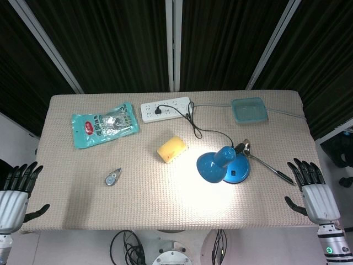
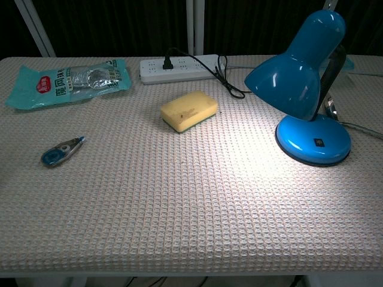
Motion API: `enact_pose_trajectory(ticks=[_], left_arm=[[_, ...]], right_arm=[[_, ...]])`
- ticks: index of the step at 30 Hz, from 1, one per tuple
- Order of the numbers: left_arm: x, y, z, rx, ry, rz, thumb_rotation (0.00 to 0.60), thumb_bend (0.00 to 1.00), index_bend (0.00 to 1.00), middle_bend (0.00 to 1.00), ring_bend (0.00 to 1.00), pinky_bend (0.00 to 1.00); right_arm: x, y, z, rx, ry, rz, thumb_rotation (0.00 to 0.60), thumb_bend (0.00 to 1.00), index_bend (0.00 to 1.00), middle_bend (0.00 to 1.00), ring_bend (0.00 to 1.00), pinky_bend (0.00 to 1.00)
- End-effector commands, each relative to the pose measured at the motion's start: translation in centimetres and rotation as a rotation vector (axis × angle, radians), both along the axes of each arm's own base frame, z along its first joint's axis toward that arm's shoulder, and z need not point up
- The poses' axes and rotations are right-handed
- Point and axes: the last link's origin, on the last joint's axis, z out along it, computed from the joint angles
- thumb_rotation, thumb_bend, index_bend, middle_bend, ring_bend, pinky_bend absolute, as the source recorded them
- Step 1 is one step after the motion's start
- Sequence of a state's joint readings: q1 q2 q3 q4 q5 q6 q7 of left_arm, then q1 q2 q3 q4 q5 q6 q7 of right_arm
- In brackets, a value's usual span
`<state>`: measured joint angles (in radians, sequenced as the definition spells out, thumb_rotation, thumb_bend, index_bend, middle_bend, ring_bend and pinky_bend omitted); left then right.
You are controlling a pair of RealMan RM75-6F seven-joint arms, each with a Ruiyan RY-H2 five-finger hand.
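A lit blue desk lamp [image 1: 223, 164] [image 2: 308, 89] stands on the right half of the table, its cord plugged into a white power strip [image 1: 165, 109] [image 2: 178, 67] at the back. A yellow sponge [image 1: 171, 149] [image 2: 188, 110] lies near the middle. A teal snack packet [image 1: 104, 125] [image 2: 66, 79] lies at the back left, a small correction tape [image 1: 112, 177] [image 2: 61, 150] in front of it. My left hand [image 1: 15, 193] hovers open off the table's left front corner. My right hand [image 1: 313, 190] is open at the right front edge, holding nothing. Neither hand shows in the chest view.
A shallow teal lid [image 1: 249, 109] lies at the back right. A metal spoon [image 1: 267, 162] lies just right of the lamp base, close to my right hand. The table [image 1: 138, 204] is covered with a beige waffle-weave cloth. Dark curtains hang behind.
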<state>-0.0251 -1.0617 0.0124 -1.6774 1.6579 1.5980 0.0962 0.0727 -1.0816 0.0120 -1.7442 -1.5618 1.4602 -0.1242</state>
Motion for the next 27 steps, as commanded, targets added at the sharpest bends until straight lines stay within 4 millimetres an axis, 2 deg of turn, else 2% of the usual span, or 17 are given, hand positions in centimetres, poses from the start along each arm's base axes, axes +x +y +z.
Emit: enact_pose_trajectory(ticks=[1,16,17,18,20,21,23,25,27], left_arm=[[0.02,0.09,0.00,0.000,0.000,-0.002,0.600,0.06,0.02,0.00,0.00,0.00],[0.15,0.20,0.37,0.007,-0.006,-0.012,0.600,0.06,0.02,0.00,0.00,0.00],[0.12,0.19,0.31,0.004,-0.006,-0.010,0.600,0.06,0.02,0.00,0.00,0.00],[0.10,0.18,0.26,0.002,-0.006,-0.009,0.600,0.06,0.02,0.00,0.00,0.00],[0.09,0.19,0.16,-0.001,-0.008,-0.010,0.600,0.06,0.02,0.00,0.00,0.00],[0.07,0.20,0.11,-0.001,-0.009,-0.010,0.600,0.06,0.02,0.00,0.00,0.00],[0.05,0.18,-0.05,-0.003,-0.009,-0.010,0.600,0.06,0.02,0.00,0.00,0.00],[0.04,0.09,-0.16,-0.008,-0.002,-0.010,0.600,0.06,0.02,0.00,0.00,0.00],[0.06,-0.01,-0.13,-0.008,0.005,-0.011,0.600,0.06,0.02,0.00,0.00,0.00]], right_arm=[[0.02,-0.02,0.04,-0.002,0.001,0.000,0.600,0.18,0.00,0.00,0.00,0.00],[0.52,-0.19,0.28,-0.016,-0.001,0.024,0.600,0.18,0.00,0.00,0.00,0.00],[0.52,-0.24,0.34,-0.022,0.002,0.023,0.600,0.18,0.00,0.04,0.03,0.03],[0.57,-0.28,0.39,-0.028,0.000,0.022,0.600,0.18,0.00,0.12,0.10,0.09],[0.71,-0.32,0.41,-0.030,-0.019,0.018,0.600,0.17,0.00,0.40,0.37,0.33],[0.70,-0.27,0.31,-0.018,-0.031,0.010,0.600,0.17,0.00,0.66,0.62,0.56],[0.63,-0.24,0.16,0.005,-0.034,-0.005,0.600,0.16,0.00,0.89,0.83,0.76],[0.65,-0.31,-0.04,0.013,-0.025,-0.008,0.600,0.17,0.00,0.99,0.93,0.87],[0.90,-0.40,-0.37,0.023,-0.034,-0.005,0.600,0.17,0.00,1.00,0.96,0.89]])
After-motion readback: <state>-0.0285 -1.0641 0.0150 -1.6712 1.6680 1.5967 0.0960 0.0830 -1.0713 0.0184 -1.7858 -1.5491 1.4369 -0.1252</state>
